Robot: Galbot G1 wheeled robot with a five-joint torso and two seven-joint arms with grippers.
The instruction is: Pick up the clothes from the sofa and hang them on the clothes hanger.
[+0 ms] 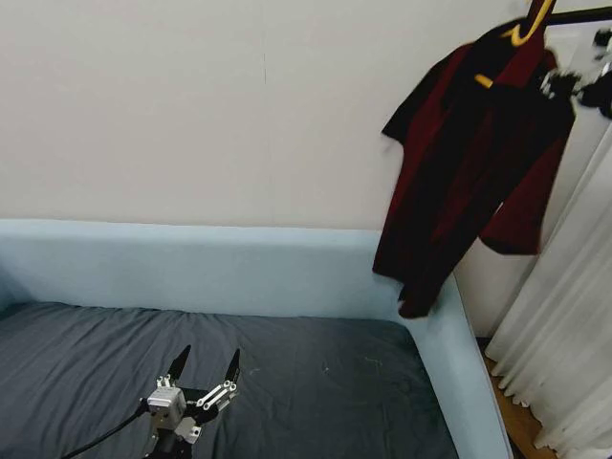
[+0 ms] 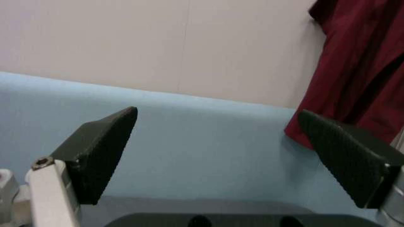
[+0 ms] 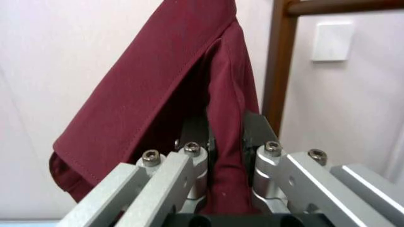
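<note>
A dark red shirt [image 1: 473, 172] hangs from a yellow hanger [image 1: 529, 27] at the upper right, beside the sofa's end. My right gripper [image 1: 574, 86] is up there by the shirt's shoulder. In the right wrist view the right gripper [image 3: 225, 142] is shut on a fold of the red shirt [image 3: 170, 90], close to a brown wooden rack post [image 3: 281, 61]. My left gripper [image 1: 210, 368] hovers low over the sofa's dark grey seat [image 1: 316, 382], open with nothing between its fingers. The left gripper [image 2: 221, 151] faces the light blue backrest [image 2: 189, 142], and the shirt's hem [image 2: 360, 71] hangs off to one side.
The sofa's light blue backrest [image 1: 191, 268] runs along a plain pale wall. Its right arm [image 1: 469, 382] ends beside a white curtain [image 1: 574, 335] and a strip of wooden floor [image 1: 521, 421]. A dark rack bar [image 1: 583, 14] crosses the top right corner.
</note>
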